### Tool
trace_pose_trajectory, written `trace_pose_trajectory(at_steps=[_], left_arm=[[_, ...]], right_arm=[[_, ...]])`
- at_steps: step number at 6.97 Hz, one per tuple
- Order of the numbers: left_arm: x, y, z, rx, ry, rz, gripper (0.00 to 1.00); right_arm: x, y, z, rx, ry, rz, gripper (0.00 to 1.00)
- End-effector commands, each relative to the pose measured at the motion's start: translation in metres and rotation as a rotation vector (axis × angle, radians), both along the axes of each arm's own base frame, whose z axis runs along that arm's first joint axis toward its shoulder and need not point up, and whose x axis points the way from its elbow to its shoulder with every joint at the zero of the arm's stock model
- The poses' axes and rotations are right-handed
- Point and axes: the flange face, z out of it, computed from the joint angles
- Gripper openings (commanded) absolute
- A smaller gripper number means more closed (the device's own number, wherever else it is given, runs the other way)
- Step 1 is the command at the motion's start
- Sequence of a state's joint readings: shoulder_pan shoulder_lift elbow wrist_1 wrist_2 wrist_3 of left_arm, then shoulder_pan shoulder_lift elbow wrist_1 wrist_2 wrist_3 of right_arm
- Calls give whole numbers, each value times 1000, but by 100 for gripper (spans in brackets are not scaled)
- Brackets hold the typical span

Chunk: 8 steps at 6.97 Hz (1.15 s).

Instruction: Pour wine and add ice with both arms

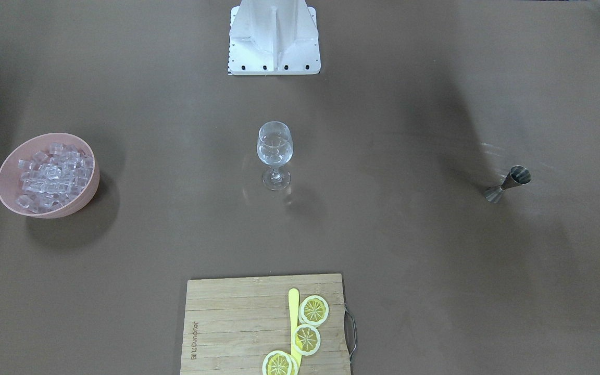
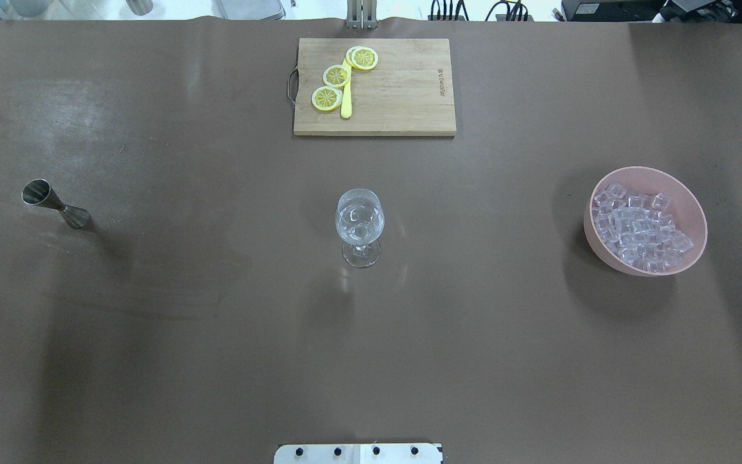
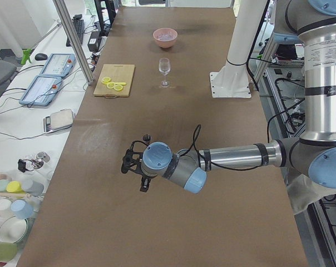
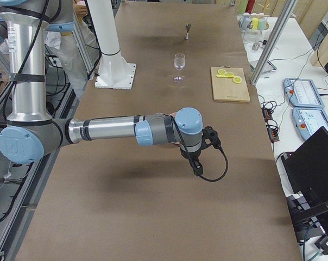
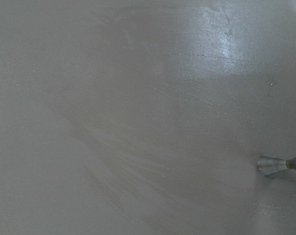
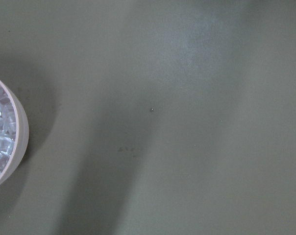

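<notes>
The clear stemmed glass (image 2: 359, 225) stood upright between a pink bowl (image 2: 690, 205) of clear ice cubes (image 2: 638, 227) and a steel jigger (image 2: 55, 205), each well apart. The left end effector (image 3: 136, 166) and the right end effector (image 4: 203, 152) were both open.

A table (image 2: 216, 322) covered in plain brown, slightly glossy material is seen, with a stemmed wine glass (image 2: 359, 225) stood upright near its middle. A metal jigger (image 2: 55, 205) is stood well apart from the glass on the robot's left side, and a pink bowl (image 2: 690, 206) is set well apart from it on the robot's right. A wooden cutting board (image 2: 403, 96) is laid flat at the far edge, opposite the white pedestal base (image 2: 358, 453) that is fixed at the robot's edge.
</notes>
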<state>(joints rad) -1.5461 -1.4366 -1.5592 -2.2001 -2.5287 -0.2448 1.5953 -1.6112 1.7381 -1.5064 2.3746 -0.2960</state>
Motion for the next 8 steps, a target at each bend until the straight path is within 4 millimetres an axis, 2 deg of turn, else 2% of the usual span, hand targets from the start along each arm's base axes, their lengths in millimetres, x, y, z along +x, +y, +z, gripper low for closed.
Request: trace_pose_trajectory(at_steps=[1, 3, 5, 6, 7, 8], left_arm=[[0, 13, 4, 40, 0, 0, 98], [1, 20, 12, 39, 6, 10, 98], [1, 23, 9, 112, 13, 9, 98], [1, 25, 2, 179, 14, 10, 98], [1, 42, 3, 218, 28, -9, 98], [3, 39, -13, 199, 77, -76, 97]], right_arm=[[0, 2, 1, -2, 2, -1, 100], [0, 4, 7, -12, 1, -1, 100], [0, 1, 4, -5, 0, -2, 100], [0, 2, 4, -6, 2, -1, 100], [0, 4, 5, -7, 0, -2, 100], [0, 4, 3, -4, -1, -2, 100]])
